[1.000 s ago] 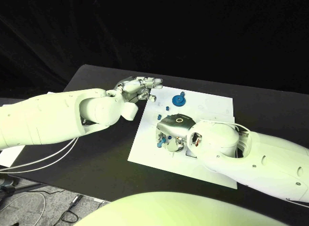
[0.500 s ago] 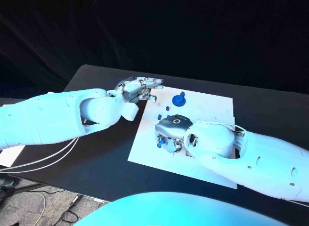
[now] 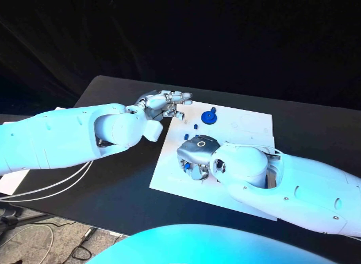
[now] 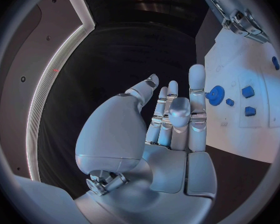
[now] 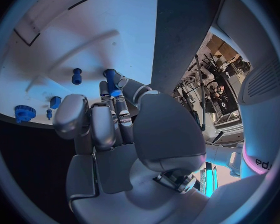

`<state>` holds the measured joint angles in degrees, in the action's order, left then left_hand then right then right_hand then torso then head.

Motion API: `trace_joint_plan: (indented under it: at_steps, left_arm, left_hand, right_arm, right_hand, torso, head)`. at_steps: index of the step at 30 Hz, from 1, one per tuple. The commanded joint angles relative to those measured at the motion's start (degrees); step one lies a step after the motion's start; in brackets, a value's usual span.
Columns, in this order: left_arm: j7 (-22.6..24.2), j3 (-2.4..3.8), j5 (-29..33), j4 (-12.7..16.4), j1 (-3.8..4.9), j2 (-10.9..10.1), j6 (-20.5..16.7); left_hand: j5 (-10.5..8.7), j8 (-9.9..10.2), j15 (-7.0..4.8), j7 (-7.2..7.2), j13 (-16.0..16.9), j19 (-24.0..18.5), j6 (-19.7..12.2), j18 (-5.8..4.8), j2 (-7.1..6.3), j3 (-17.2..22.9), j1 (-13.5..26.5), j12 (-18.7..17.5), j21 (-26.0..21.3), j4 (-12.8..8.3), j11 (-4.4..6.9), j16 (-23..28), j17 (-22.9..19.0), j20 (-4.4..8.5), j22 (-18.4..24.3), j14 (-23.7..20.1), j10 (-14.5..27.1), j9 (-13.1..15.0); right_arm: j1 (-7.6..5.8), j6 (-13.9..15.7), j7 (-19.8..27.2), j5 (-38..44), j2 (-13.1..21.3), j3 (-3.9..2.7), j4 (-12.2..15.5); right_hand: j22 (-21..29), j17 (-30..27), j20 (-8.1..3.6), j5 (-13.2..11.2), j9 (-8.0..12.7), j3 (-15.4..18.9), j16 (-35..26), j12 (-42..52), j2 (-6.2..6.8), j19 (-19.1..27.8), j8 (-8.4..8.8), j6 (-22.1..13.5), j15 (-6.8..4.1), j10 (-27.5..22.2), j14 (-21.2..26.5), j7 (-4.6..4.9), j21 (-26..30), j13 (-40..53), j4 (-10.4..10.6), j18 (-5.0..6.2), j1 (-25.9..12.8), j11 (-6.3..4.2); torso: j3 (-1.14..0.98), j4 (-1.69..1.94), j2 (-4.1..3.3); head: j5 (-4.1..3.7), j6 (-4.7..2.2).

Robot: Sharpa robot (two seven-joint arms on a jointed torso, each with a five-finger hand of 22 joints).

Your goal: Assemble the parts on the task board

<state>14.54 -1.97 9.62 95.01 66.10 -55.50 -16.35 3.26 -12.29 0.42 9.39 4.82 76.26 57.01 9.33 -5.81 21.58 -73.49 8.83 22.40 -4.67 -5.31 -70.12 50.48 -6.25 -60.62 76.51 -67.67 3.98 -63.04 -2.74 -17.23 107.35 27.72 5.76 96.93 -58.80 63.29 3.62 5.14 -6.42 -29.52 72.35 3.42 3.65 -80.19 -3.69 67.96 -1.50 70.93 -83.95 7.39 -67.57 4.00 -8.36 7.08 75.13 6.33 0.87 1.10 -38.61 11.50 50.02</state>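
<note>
The white task board (image 3: 245,125) lies mid-table. My right hand (image 3: 195,158) reaches down over its left part. In the right wrist view this hand (image 5: 109,129) pinches a blue peg (image 5: 112,82) between thumb and fingers, the peg's tip at the board (image 5: 65,40). A second blue peg (image 5: 76,75) stands close by. A blue gear (image 3: 208,116) and small blue pieces (image 3: 195,126) lie toward the board's far side. My left hand (image 3: 160,102) hovers just off the board's far left corner. Its fingers (image 4: 171,119) are stretched out and hold nothing.
Black table (image 3: 109,170) surrounds the board. The left wrist view shows the gear (image 4: 216,92) and several small blue blocks (image 4: 247,91) on the board (image 4: 239,132). My right hand shows there over the board's edge. White cables (image 3: 61,184) hang under my left arm.
My right hand has shifted slightly left and nearer across the board with the peg in it. My left hand has barely moved.
</note>
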Motion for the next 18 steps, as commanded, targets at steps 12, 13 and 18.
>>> trace_joint_plan:
  at_steps: [12, 13, 18]
  left_arm:
    - [-0.5, 0.06, -0.3, 0.2, 0.09, 0.1, 1.4]
    - [-0.5, 0.06, -0.3, 0.1, 0.09, 0.1, 1.4]
    - [-0.7, 0.06, -0.4, 0.0, 0.09, 0.0, 1.6]
  left_hand:
    - [0.14, -0.1, 0.09, 0.16, 0.1, -0.3, 0.4, 0.97, 0.30, -0.2, -0.1, 0.3, -0.4, -0.1, 0.05, 0.3, -0.2, 0.11, 0.1, -0.4, 0.0, -0.1]
    - [0.13, -0.1, 0.10, 0.18, 0.1, -0.4, 0.3, 0.96, 0.28, -0.3, 0.0, 0.3, -0.4, -0.1, 0.02, 0.3, -0.2, 0.11, 0.2, -0.4, 0.1, -0.1]
    - [0.12, 0.0, 0.12, 0.23, 0.1, -0.4, 0.2, 0.95, 0.25, -0.3, 0.0, 0.3, -0.4, -0.1, -0.01, 0.3, -0.2, 0.11, 0.2, -0.4, 0.2, -0.1]
  right_arm:
    - [0.36, 2.1, 0.2, 1.1, 0.3, 0.57, -0.1]
    - [0.36, 2.8, 0.3, 1.1, 0.4, 0.57, 0.0]
    - [0.46, 7.6, 0.6, 1.3, 1.8, 0.53, 1.3]
  right_hand:
    - [3.3, -1.8, 1.72, 0.6, 2.5, 7.8, -1.3, 0.4, 5.03, 1.4, 0.13, -10.9, 1.53, -10.6, -1.2, 0.74, 2.7, -0.4, 2.9, -0.18, -3.5, -1.01]
    - [3.4, -1.9, 1.85, 0.7, 2.5, 8.7, -1.3, 0.5, 4.95, 1.4, 0.09, -11.2, 1.62, -11.4, -1.2, 0.69, 2.9, -0.3, 3.1, -0.16, -3.2, -0.86]
    - [3.9, -2.3, 2.01, 1.6, 2.4, 11.1, -1.6, 1.0, 4.60, 1.5, 0.05, -11.5, 1.73, -12.4, -1.1, 0.73, 3.2, -0.3, 3.8, -0.10, -2.1, -0.73]
  torso:
    - [-0.05, -0.04, 0.03]
    - [-0.06, -0.04, 0.02]
    - [-0.10, -0.10, -0.02]
  head:
    - [0.00, -0.02]
    - [-0.03, -0.02]
    - [-0.19, -0.02]
